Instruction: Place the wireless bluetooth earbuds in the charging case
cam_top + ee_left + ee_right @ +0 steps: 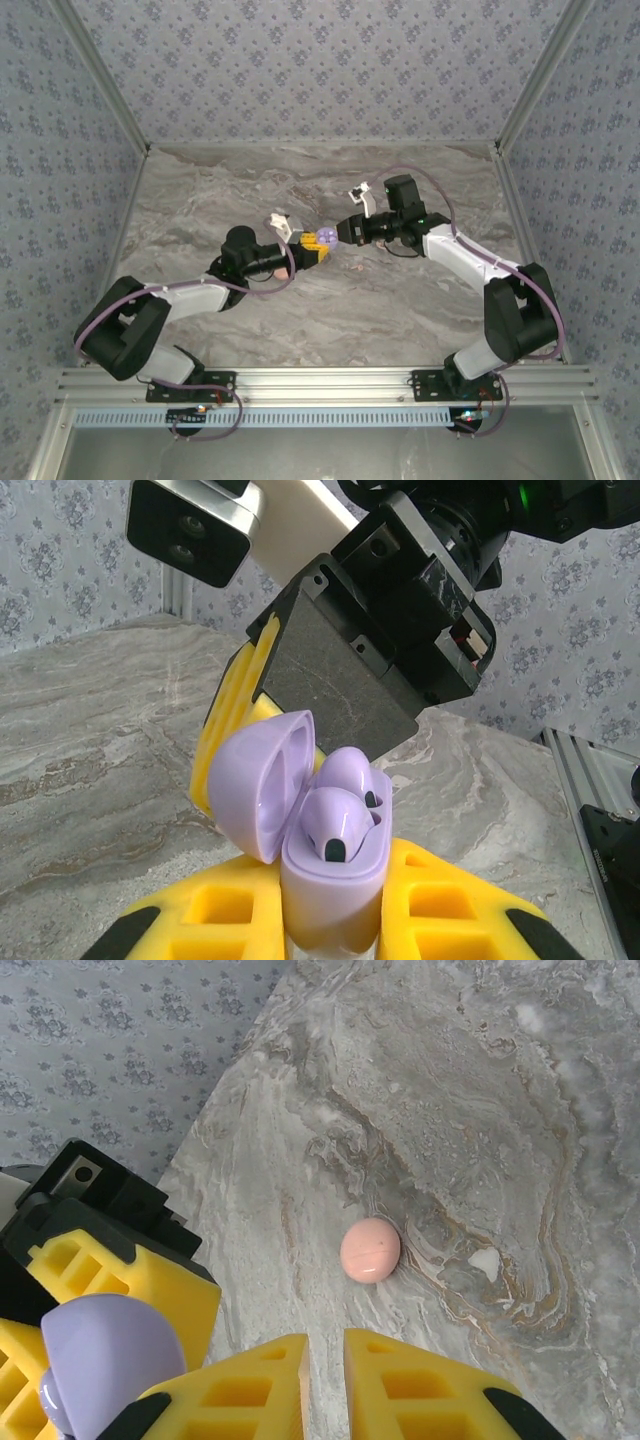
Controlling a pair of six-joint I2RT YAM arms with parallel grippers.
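The left gripper clamps the open, glossy lilac plastic charging case upright, with its lid tipped back. Both lilac earbuds sit in their wells, so insertion looks done here. The right gripper hovers beside the lid, its yellow jaws nearly closed and empty. The next move is probably to nudge the lid shut gently. A pink rounded pod lies on the grey marble table.

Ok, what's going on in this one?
The left gripper is clamped on an open lilac charging case, lid up, with two lilac earbuds sitting inside it. The right gripper, shut and holding nothing, hangs close beside the case's lid. A closed pink case lies apart on the marble table.
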